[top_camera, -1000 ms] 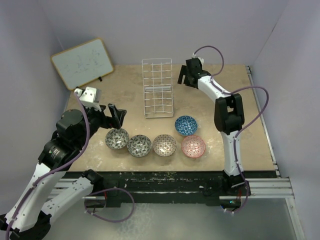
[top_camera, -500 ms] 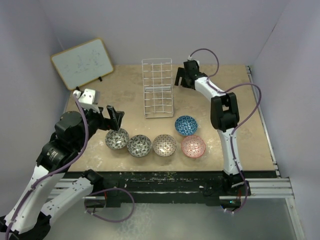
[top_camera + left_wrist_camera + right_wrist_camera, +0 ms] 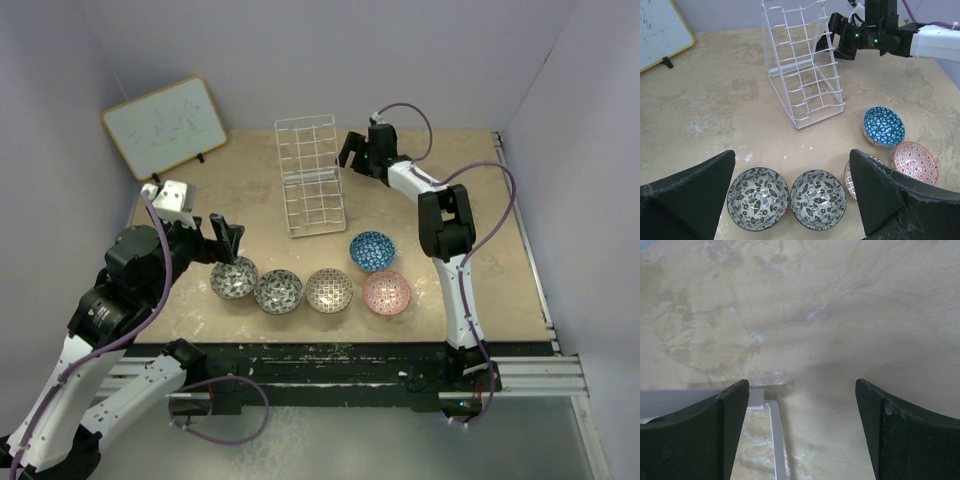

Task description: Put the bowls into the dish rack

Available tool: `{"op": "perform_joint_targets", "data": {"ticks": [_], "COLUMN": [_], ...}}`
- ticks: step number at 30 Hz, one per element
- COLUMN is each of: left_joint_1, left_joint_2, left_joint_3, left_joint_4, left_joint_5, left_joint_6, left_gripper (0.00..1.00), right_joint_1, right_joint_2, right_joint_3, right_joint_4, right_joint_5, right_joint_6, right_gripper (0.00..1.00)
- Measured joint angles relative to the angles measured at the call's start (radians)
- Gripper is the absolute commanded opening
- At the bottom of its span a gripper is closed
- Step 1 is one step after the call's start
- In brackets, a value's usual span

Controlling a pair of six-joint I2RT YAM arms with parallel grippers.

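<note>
Top view: the left arm (image 3: pixel 125 285) is hunched over the near-left corner of the table (image 3: pixel 250 190), and the left gripper (image 3: pixel 228 238) pokes out toward 3 o'clock, jaws spread wide with nothing in them. The first grey-black bowl (image 3: pixel 234 277) sits near its 6 o'clock. From there the second grey-black bowl (image 3: pixel 279 291), beige-brown bowl (image 3: pixel 329 290) and pink-red bowl (image 3: pixel 386 292) run in a row toward 3 o'clock, with the blue bowl (image 3: pixel 372 250) at the pink one's 11 o'clock. All five are on the table, none in the dish rack (image 3: pixel 310 180), which stands at the left gripper's 2 o'clock. The right arm (image 3: pixel 440 222) is stretched far out, forearm aimed at 10 o'clock. The right gripper (image 3: pixel 353 154) is right by the rack's upper right edge, at the rack's 2 o'clock, jaws wide and holding nothing. Its wrist view shows a white rack wire low between the fingers.
</note>
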Motion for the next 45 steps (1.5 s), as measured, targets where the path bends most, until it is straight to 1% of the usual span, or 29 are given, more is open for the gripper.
{"op": "perform_joint_targets", "data": {"ticks": [4,10,18,21,28,32,35,38,45], "left_joint_1": [0.0,0.0,0.0,0.0,0.0,0.0,0.0,0.0,0.0], "left_joint_2": [-0.003,-0.016,-0.037,-0.038,-0.052,-0.069,-0.076,-0.078,-0.078], "left_joint_3": [0.0,0.003,0.007,0.007,0.007,0.007,0.007,0.007,0.007], "left_joint_4": [-0.013,-0.033,-0.041,-0.043,-0.047,-0.064,-0.072,-0.081,-0.082], "left_joint_5": [-0.002,-0.005,-0.019,-0.02,-0.02,-0.024,-0.025,-0.027,-0.027], "left_joint_6": [0.0,0.0,0.0,0.0,-0.001,-0.001,-0.002,-0.002,-0.004], "left_gripper": [0.99,0.99,0.99,0.99,0.99,0.99,0.99,0.99,0.99], "right_joint_1": [0.0,0.0,0.021,0.049,0.156,0.198,0.211,0.198,0.106], "right_joint_2": [0.001,0.035,0.115,0.137,0.191,0.193,0.188,0.157,0.047], "right_joint_3": [-0.03,-0.029,0.06,0.084,0.158,0.158,0.142,0.086,-0.07], "right_joint_4": [0.076,0.161,0.221,0.232,0.24,0.243,0.253,0.27,0.268], "right_joint_5": [-0.068,-0.159,-0.253,-0.285,-0.354,-0.391,-0.394,-0.389,-0.298], "right_joint_6": [0.074,0.179,0.239,0.254,0.275,0.288,0.297,0.314,0.338], "right_gripper": [0.89,0.88,0.87,0.87,0.87,0.88,0.88,0.89,0.88]}}
